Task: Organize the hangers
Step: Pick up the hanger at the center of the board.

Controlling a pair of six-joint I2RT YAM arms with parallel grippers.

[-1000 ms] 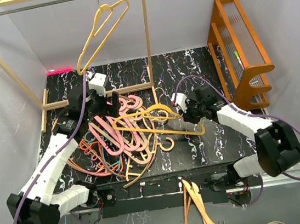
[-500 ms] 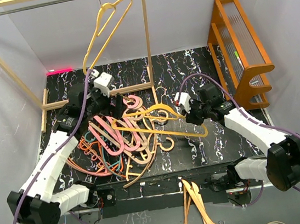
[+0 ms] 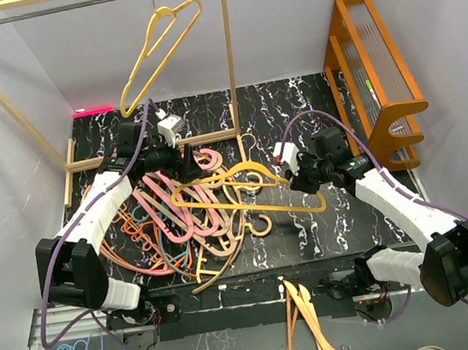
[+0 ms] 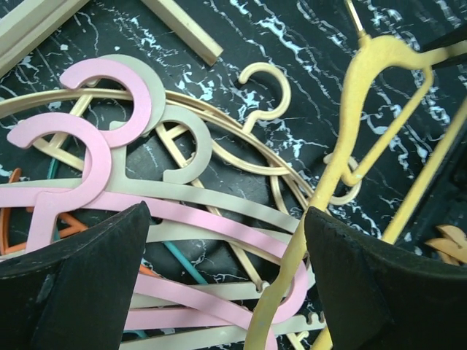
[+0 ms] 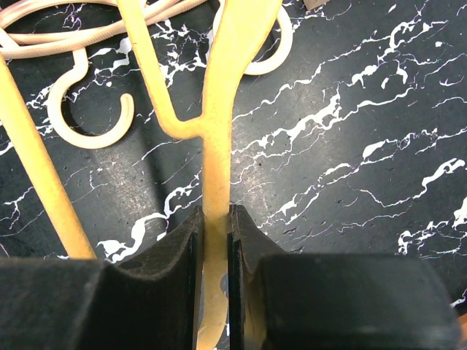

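Yellow hanger (image 5: 217, 109) lies nine-to-three in the top view, right fingers (image 3: 294, 183) clamped near its three o'clock end; left fingers (image 3: 181, 154) gape empty toward ten.

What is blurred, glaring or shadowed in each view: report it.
Top external: even light, one saturated pink glow at the far left. Left wrist: its fingers read featureless black. Right wrist: the clamped yellow hanger throws a soft shadow beside it.
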